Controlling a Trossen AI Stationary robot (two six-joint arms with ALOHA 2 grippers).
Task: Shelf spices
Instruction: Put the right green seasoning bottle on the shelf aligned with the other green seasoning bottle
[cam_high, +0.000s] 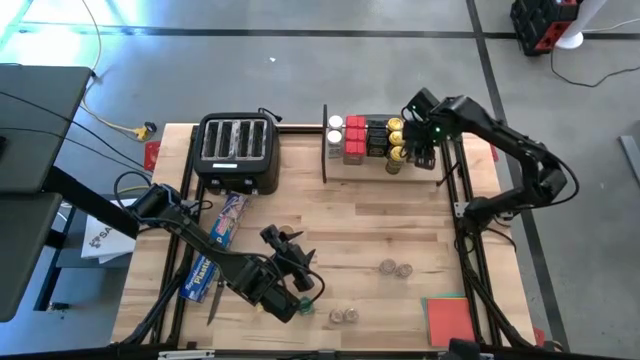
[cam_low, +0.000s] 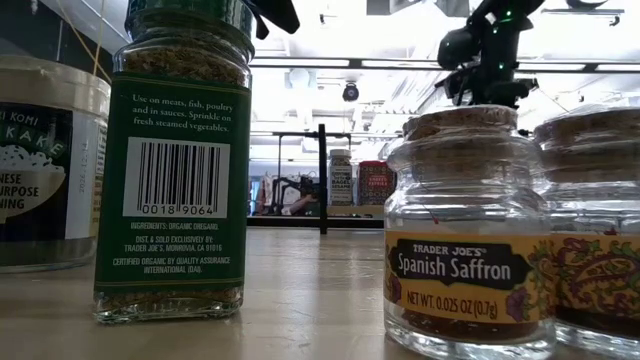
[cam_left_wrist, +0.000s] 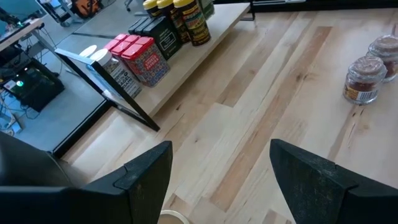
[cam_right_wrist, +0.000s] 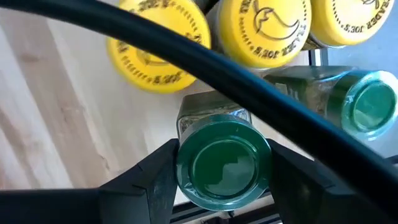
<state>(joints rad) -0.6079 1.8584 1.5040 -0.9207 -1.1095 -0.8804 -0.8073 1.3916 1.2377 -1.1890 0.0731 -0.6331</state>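
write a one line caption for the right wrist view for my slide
Right end effector straddling a green-lidded spice jar on the shelf, beside three yellow-lidded jars.

Pale wooden table (cam_high: 350, 230); clear glass saffron jar (cam_low: 467, 235); glossy yellow lids (cam_right_wrist: 264, 28).

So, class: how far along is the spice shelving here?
Done: red tins, black boxes and yellow-lidded jars stand on the shelf. In hand: the right gripper has a green-lidded jar between its jaws at the shelf. Left: small jars on the table; the left gripper is empty.
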